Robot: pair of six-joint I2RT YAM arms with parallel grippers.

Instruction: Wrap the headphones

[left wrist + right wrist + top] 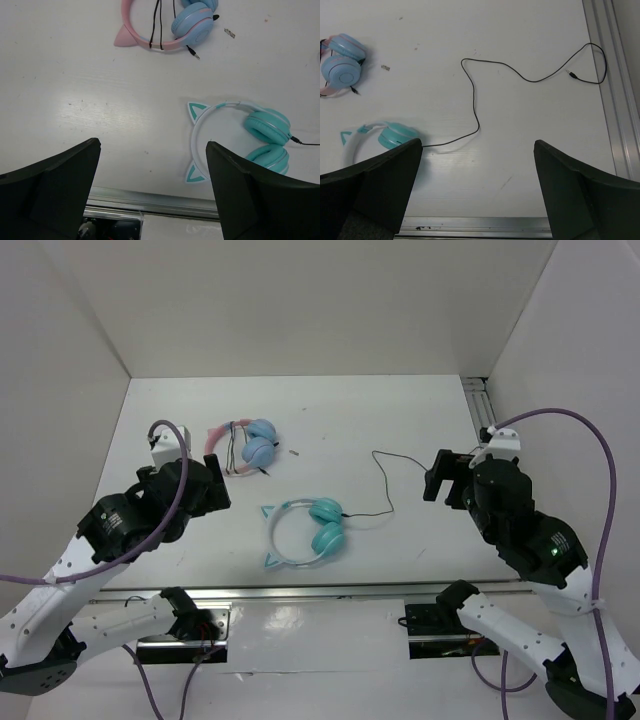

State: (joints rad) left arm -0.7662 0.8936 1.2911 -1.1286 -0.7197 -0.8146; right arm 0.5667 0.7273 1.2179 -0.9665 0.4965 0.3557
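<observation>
The teal headphones [310, 530] lie flat near the table's front centre, white-and-teal headband with cat ears to the left, earcups to the right. They also show in the left wrist view [260, 135] and partly in the right wrist view [395, 136]. Their thin black cable [385, 485] runs loose to the right across the table, winding to its plug [572, 75] near the right rail. My left gripper [215, 485] is open and empty, left of the headphones. My right gripper [440, 475] is open and empty, right of the cable.
Pink-banded headphones with light blue earcups [245, 445] lie at the back left, cable wound round the band. A small scrap [294, 452] lies beside them. Metal rails run along the front edge [320, 590] and the right side [478, 405]. White walls enclose the table.
</observation>
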